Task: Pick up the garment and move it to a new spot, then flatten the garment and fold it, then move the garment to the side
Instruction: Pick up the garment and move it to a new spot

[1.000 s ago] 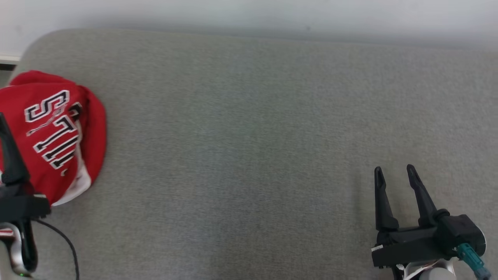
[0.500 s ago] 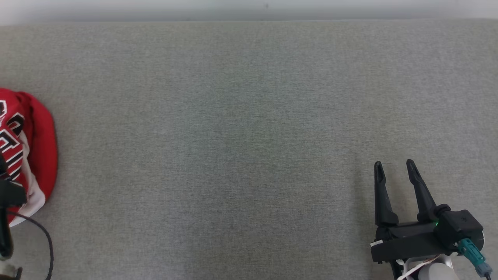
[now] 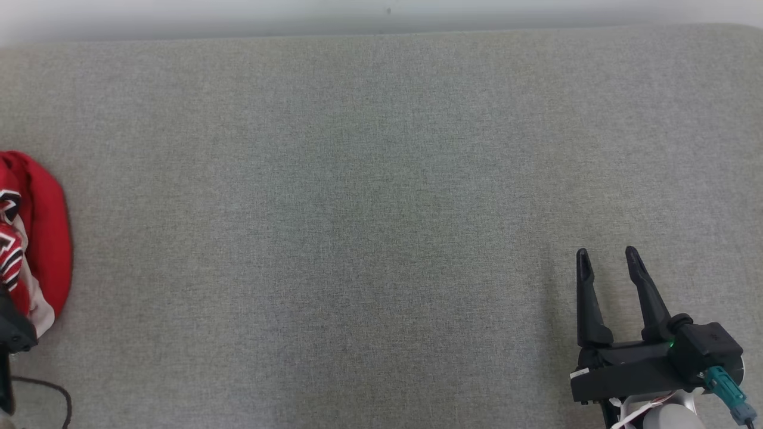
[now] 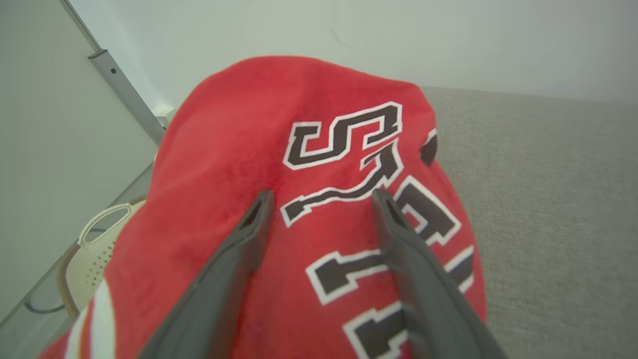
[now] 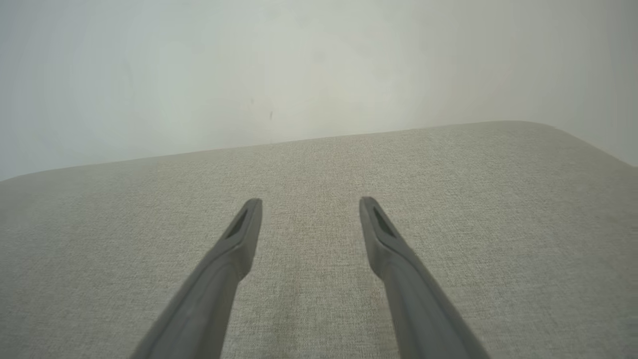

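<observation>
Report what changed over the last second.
The head view swung toward the robot's right, so the crumpled red garment with black-and-white lettering now sits at the picture's left edge; the cloth itself shows no clear move. Nothing was grasped or released. Unchanged: left gripper open over the garment, right gripper open above the grey fabric surface.

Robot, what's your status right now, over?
Left hand open over red garment, not gripping. Right hand open, empty, above grey cushion. Nothing blocking.
</observation>
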### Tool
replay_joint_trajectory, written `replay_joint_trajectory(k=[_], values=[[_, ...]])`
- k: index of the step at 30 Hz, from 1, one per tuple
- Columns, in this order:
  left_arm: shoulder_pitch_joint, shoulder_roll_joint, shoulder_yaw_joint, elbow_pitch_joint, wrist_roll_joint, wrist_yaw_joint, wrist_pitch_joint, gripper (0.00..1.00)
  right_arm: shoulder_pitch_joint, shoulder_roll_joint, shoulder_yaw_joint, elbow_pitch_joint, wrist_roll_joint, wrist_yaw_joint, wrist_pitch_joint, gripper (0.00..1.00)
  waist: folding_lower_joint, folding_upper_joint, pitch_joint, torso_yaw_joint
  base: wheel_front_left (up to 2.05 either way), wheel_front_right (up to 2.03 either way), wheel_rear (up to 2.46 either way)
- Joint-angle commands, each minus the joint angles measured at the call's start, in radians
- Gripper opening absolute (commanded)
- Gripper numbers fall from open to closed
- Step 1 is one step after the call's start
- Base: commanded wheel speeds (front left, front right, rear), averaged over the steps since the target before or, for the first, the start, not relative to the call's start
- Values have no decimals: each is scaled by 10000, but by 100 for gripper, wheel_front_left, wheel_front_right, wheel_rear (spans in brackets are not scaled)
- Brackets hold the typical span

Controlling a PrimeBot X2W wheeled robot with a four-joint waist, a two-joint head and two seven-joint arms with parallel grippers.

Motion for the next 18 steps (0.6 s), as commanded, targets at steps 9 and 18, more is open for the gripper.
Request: replay_joint_trajectory(k=[9, 18], values=[[-700, 225, 92, 1582, -484, 124, 1833, 100, -52, -10, 23, 69, 107, -21, -14, 100, 0, -2, -21, -29, 0, 0, 0], [-888, 270, -55, 2064, -553, 131, 1601, 0, 58, -10, -29, 109, 2, -21, -14, 100, 0, -2, -181, 6, 0, 0, 0]])
